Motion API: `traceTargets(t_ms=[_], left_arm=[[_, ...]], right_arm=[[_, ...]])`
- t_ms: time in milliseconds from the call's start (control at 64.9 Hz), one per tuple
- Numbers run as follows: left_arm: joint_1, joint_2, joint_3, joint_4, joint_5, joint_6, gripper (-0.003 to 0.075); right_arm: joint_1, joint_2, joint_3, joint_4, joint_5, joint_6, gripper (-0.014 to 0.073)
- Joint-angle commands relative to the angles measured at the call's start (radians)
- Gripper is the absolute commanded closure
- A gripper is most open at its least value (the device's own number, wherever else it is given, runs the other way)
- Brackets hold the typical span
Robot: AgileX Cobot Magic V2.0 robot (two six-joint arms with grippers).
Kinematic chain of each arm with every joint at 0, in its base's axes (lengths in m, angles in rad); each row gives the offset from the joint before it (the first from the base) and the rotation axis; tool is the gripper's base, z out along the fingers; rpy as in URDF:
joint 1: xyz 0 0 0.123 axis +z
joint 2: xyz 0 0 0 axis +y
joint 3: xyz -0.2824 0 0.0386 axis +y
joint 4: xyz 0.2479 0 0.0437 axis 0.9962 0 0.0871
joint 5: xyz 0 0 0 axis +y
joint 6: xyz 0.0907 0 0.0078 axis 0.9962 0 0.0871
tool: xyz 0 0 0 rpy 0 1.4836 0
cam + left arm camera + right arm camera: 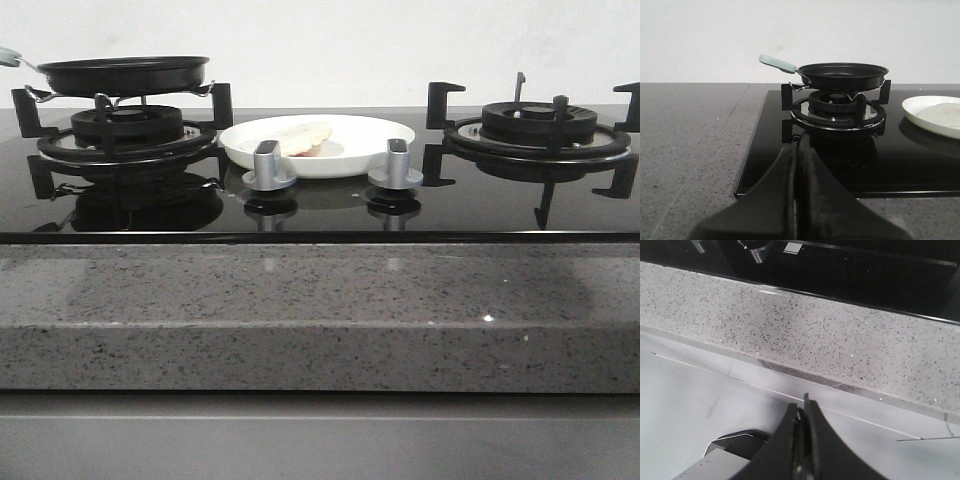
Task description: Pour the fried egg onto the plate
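Between the burners, on the glass cooktop: white plate holding fried egg (frying pan on left grate); left claw and right claw clenched, empty.

A kitchen: a black glass gas hob with two burner grates and knobs, set in a speckled stone counter.

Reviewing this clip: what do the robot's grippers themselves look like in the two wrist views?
Both look alike: the left gripper and right gripper have matte black fingers that flare wide at the base and taper in smooth curves to narrow tips. No cables, markings or labels show on either. The arms themselves are out of view.
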Motion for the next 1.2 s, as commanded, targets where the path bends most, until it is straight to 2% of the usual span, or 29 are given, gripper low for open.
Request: traceTargets(t_ms=[0,123,293,401,555,725,1002,1187], left_arm=[[-0.02,-0.009,0.014,0.025,-0.146,-0.012,0.074],[-0.008,-0.013,0.024,0.142,-0.232,-0.004,0.074],[0.011,-0.019,0.026,0.12,-0.233,-0.007,0.074],[-0.001,-0.019,0.026,0.035,-0.233,-0.01,0.074],[-0.03,-0.019,0.026,-0.008,-0.203,-0.013,0.074],[-0.032,-0.019,0.026,-0.011,-0.102,-0.033,0.074],[-0.03,-0.019,0.026,-0.008,-0.117,-0.033,0.074],[0.016,-0.019,0.026,-0.026,-0.117,-0.033,0.0739]], right_arm=[[-0.002,0.003,-0.027,-0.001,-0.05,-0.01,0.0664],[-0.002,0.003,-0.027,-0.001,-0.05,-0.01,0.0664],[-0.002,0.003,-0.027,-0.001,-0.045,-0.01,0.0664],[-0.002,0.003,-0.027,0.0,-0.044,-0.01,0.0664],[-0.002,0.003,-0.027,0.0,-0.044,-0.01,0.0664],[-0.002,0.003,-0.027,0.0,-0.044,-0.01,0.0664],[-0.002,0.003,-0.027,0.0,-0.044,-0.01,0.0664],[-0.002,0.003,-0.027,0.0,-0.044,-0.01,0.0664]])
